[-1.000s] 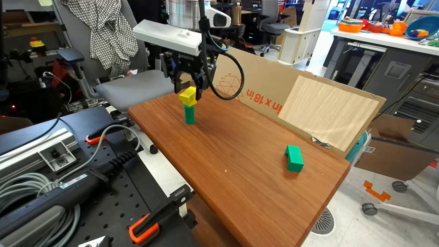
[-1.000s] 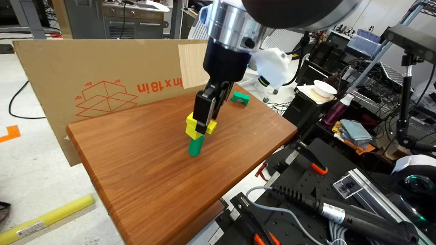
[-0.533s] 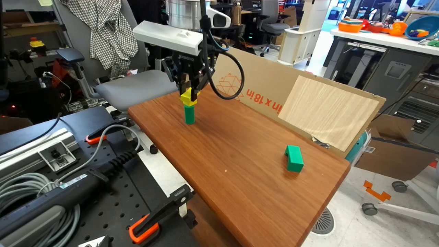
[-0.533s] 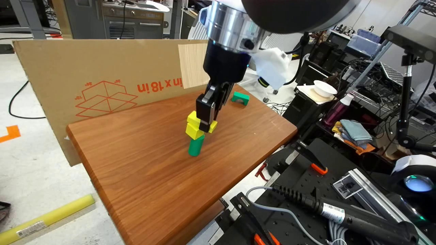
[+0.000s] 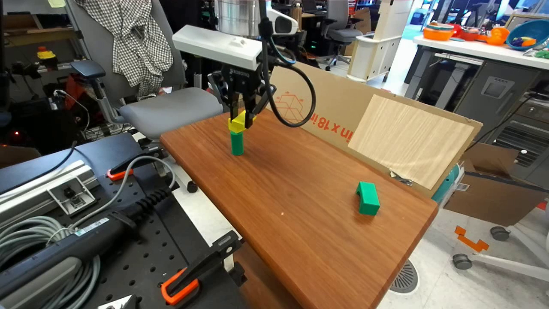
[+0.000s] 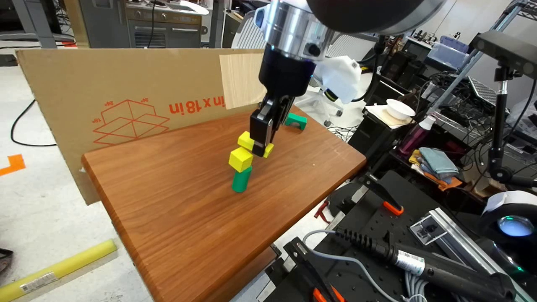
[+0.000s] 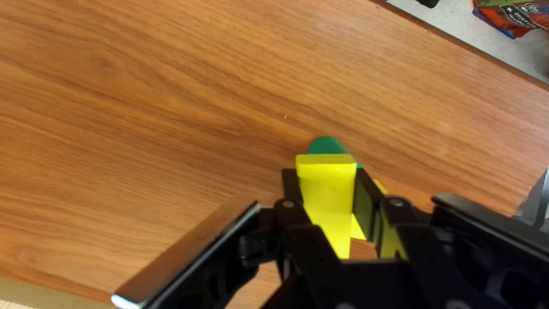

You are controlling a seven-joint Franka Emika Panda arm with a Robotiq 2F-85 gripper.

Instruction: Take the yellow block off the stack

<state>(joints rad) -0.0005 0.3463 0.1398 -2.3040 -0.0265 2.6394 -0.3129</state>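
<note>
In an exterior view the stack has a green base block (image 6: 242, 180) upright on the table with a yellow cube (image 6: 241, 160) on it. Above and partly behind that cube is a further yellow block (image 6: 246, 140), a longer one, with my gripper (image 5: 241, 121) shut on it. The wrist view has this yellow block (image 7: 328, 189) between both pads, and the green base (image 7: 327, 145) shows past its end. A finger (image 6: 261, 132) covers the block's middle in an exterior view. Whether the held block touches the cube I cannot tell.
A lone green arch block (image 5: 369, 198) lies toward one end of the wooden table (image 5: 291, 189). Along one long side stands a cardboard sheet (image 6: 138, 96). A black perforated bench (image 5: 141, 257) with orange-handled clamps and cables adjoins the opposite side.
The fingers have come together on the upper yellow block. Gripper and block have then moved sideways, rightward in both exterior views, while the yellow cube and green base have stayed.
</note>
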